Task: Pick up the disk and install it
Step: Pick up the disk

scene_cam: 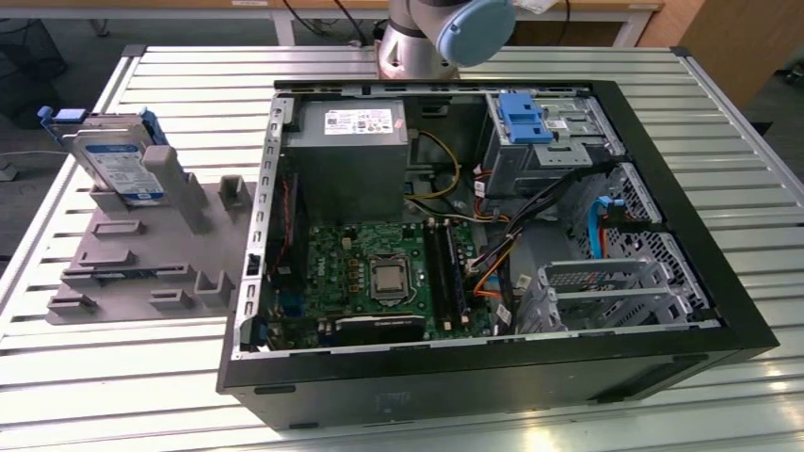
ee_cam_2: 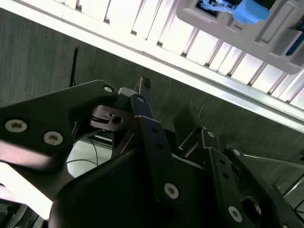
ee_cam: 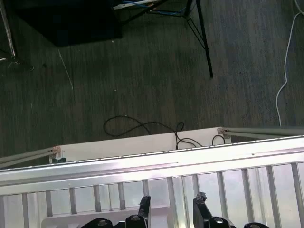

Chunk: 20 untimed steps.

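The disk (scene_cam: 116,162), a silver drive with a white-and-blue label in a bright blue carrier, stands upright in a grey fixture (scene_cam: 138,254) on the exterior view's left, beside the open computer case (scene_cam: 503,235). My gripper (ee_cam: 172,203) hangs over the table's edge with the dark floor beyond it. Its dark fingertips (ee_cam: 145,203) stand apart with nothing between them. In the second wrist view the gripper (ee_cam_2: 175,108) shows from behind its linkage, and a bright blue part (ee_cam_2: 249,12) sits on the grey fixture (ee_cam_2: 223,23) some way off.
A slatted metal table (scene_cam: 151,377) carries the case and the fixture. Inside the case are a motherboard (scene_cam: 377,273), a grey power supply box (scene_cam: 345,141), cables and metal drive cages (scene_cam: 603,282) with blue latches. The arm's base (scene_cam: 434,38) stands behind the case. Cables lie on the floor (ee_cam: 142,126).
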{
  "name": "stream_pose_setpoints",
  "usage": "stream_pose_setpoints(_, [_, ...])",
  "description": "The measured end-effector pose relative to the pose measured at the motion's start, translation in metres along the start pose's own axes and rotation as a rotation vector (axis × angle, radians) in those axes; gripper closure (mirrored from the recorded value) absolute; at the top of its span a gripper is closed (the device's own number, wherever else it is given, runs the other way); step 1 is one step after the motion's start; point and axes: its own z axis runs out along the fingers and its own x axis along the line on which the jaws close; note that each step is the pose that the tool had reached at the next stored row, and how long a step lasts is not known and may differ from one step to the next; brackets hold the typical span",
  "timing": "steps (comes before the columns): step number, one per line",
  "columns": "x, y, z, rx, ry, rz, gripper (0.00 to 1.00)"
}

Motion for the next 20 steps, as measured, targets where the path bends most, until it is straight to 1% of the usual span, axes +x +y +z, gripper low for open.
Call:
stream_pose_setpoints(18, [-0.0018,-0.013,0.0,0.0,0.0,0.0,0.53])
stream_pose_setpoints(20, [-0.0019,-0.0134,-0.0002,0.0,0.0,0.0,0.53])
